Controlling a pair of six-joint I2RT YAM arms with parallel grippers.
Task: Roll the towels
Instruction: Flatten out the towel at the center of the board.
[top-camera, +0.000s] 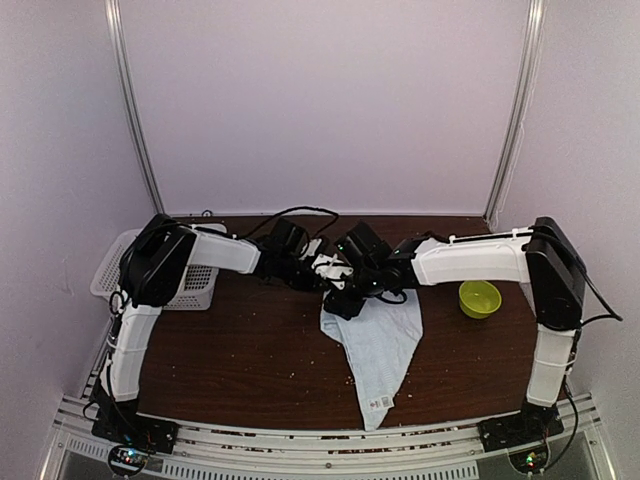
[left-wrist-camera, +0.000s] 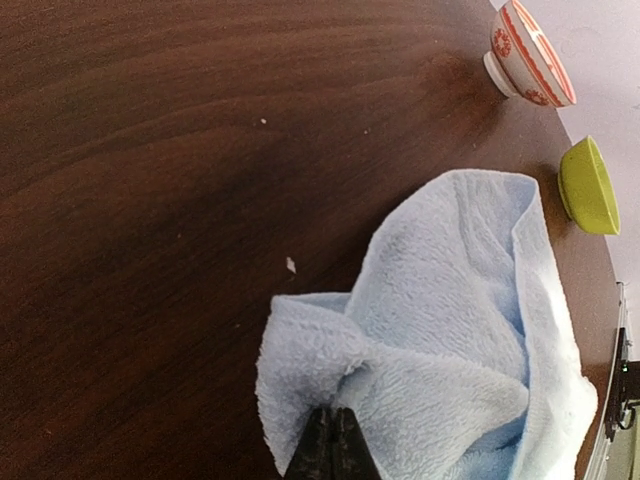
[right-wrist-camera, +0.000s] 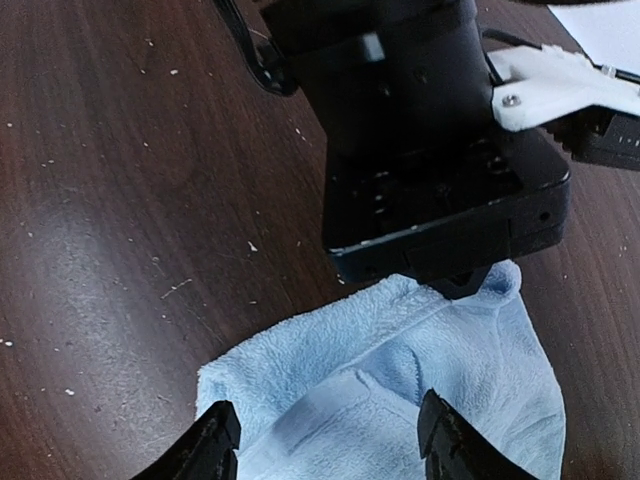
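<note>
A pale blue towel (top-camera: 375, 345) lies crumpled on the dark wooden table, narrowing to a point toward the near edge. My left gripper (left-wrist-camera: 335, 440) is shut on a bunched fold at the towel's (left-wrist-camera: 450, 330) far edge; from above it sits at the cloth's top left corner (top-camera: 330, 280). In the right wrist view the left gripper's black body (right-wrist-camera: 440, 150) hangs over the towel (right-wrist-camera: 400, 400). My right gripper (right-wrist-camera: 330, 440) is open just above the cloth, one finger on each side of a raised fold, holding nothing. From above it (top-camera: 347, 303) is right beside the left one.
A green bowl (top-camera: 480, 298) stands right of the towel, also in the left wrist view (left-wrist-camera: 588, 185). A red-and-white bowl (left-wrist-camera: 527, 55) sits beyond it. A white basket (top-camera: 190, 280) is at the table's left edge. Crumbs dot the wood.
</note>
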